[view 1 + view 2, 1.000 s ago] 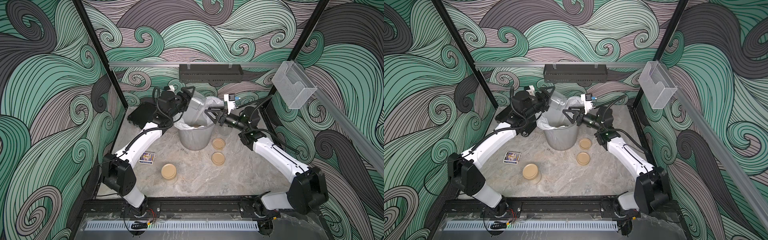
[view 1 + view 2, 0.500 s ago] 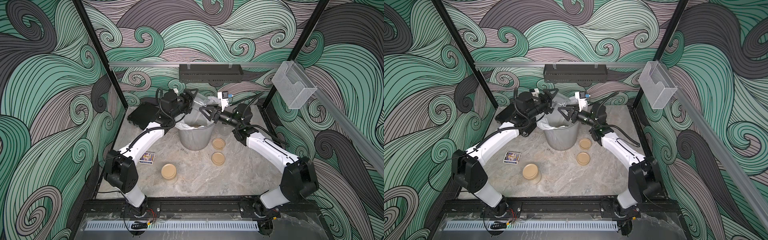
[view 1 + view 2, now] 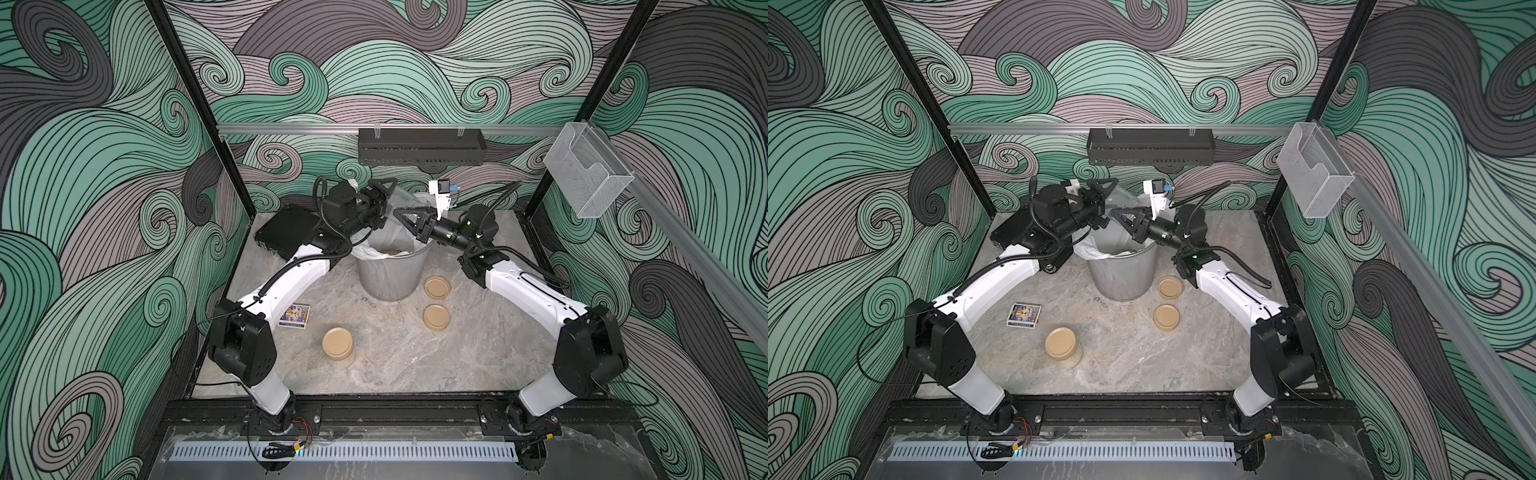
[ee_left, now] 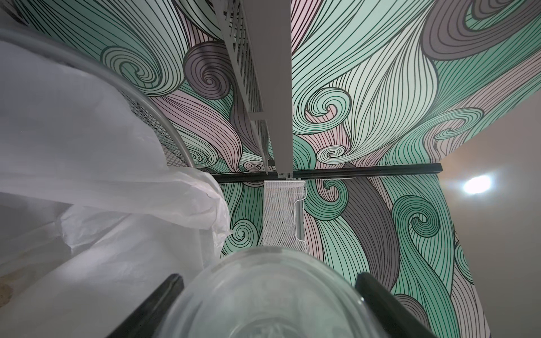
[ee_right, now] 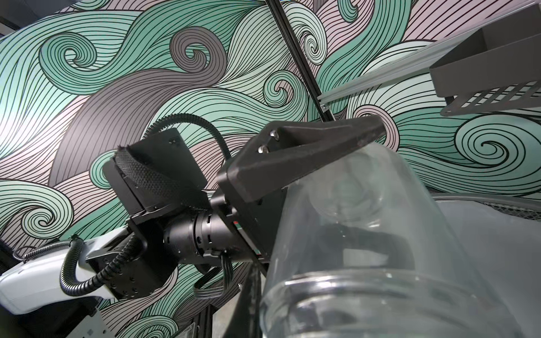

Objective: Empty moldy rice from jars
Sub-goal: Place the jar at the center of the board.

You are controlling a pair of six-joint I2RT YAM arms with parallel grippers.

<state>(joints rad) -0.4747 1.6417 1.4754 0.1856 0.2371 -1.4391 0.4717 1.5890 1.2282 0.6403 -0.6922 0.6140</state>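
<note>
Moldy rice (image 3: 392,252) lies as a beige patch inside the lined wastebasket (image 3: 388,278). The clear jar (image 5: 395,210) I hold above its rim looks empty, since the wall pattern shows straight through the glass. My left end effector (image 4: 268,284) clamps that jar by its sides, one finger on each flank. My right end effector (image 3: 400,214) is pressed together right at the jar's mouth. Whether it nips the glass lip or only touches it, I cannot tell.

I judge the job past halfway. One tan lid (image 3: 437,286) lies just beside the wastebasket and a second lid (image 3: 436,318) lies nearer my base, so two jars seem to have been opened. The other opened jar I cannot make out. The lidded jar (image 3: 338,343) stands closed on the table (image 3: 395,374), well apart from the wastebasket, and has yet to be opened and tipped out.

Room is tight where I am. My two end effectors meet nose to nose over the wastebasket, with its metal rim and the loose white liner (image 4: 102,164) directly beneath. The black wall shelf (image 3: 419,147) hangs above and behind. The open room is the bare table in front of the wastebasket, between the lidded jar and the lids. A small printed box (image 3: 296,316) lies near my left forearm.
</note>
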